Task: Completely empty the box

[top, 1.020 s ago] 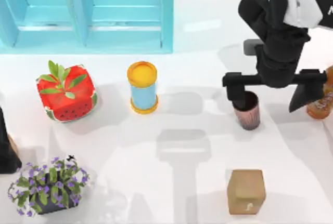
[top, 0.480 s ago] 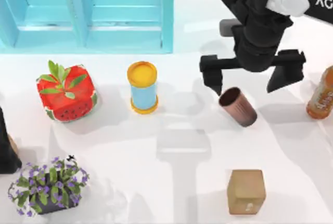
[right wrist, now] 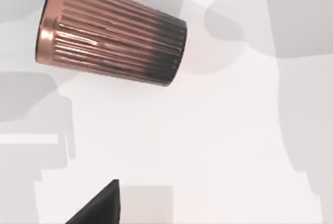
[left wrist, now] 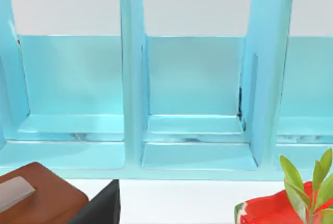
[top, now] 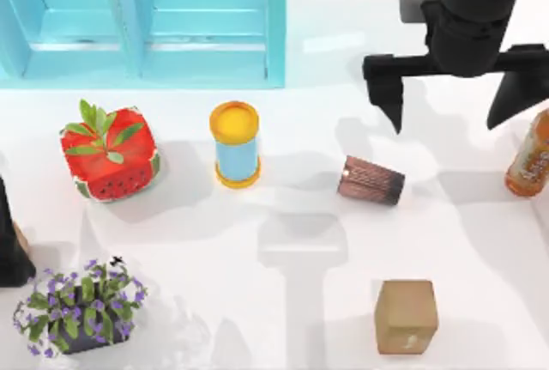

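copper cup [top: 371, 180] has tipped over since a second ago, now lying on its side on the table [top: 300, 318] | right gripper [top: 456, 104] risen above it, jaws wide, holding nothing | left arm [top: 10, 245] parked at table's left edge

**Inspection: Appearance of the AgileX arms**

The right arm's matte black two-finger gripper [top: 455, 104] presented as a rounded, bulky wrist housing above a straight black crossbar. Two black wedge-shaped fingers [top: 388, 95] tapered to blunt points, one at each end of the bar. A small grey rectangular block [top: 415, 6] projected from the housing. The left arm [top: 10, 245] appeared as a plain black tapered body. No cables, screws or markings were discernible.
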Available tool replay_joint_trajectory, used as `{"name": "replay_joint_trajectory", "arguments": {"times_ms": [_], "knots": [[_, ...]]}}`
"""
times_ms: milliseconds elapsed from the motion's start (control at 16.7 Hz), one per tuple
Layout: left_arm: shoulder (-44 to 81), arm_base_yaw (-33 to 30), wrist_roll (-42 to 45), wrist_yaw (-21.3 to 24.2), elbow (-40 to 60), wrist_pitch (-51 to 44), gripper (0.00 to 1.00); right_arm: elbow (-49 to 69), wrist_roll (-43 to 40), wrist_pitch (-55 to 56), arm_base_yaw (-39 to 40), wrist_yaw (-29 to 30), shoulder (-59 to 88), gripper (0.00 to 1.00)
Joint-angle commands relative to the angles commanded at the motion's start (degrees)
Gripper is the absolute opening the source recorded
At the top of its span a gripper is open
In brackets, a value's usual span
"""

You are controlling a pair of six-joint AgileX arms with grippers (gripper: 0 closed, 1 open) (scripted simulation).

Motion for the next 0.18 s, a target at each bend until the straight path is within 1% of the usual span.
{"name": "replay_joint_trajectory", "arguments": {"times_ms": [180], "knots": [[0.00, 0.00, 0.00, 0.00, 0.00, 0.00, 1.00, 0.47, 0.40, -2.15, -1.65, 0.20, -0.18, 1.00]]}}
